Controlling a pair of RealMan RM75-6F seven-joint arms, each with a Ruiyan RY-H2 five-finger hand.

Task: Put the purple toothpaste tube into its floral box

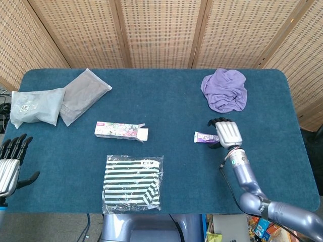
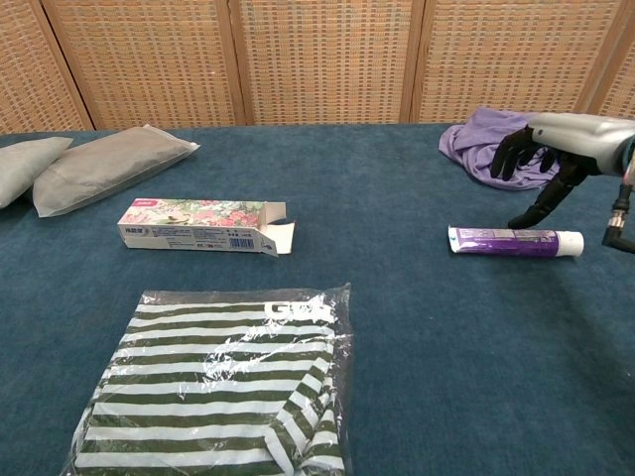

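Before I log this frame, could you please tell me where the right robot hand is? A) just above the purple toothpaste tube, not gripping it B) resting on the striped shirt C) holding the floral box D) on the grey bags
A: the chest view shows the right robot hand open above the purple toothpaste tube, which lies flat on the table.
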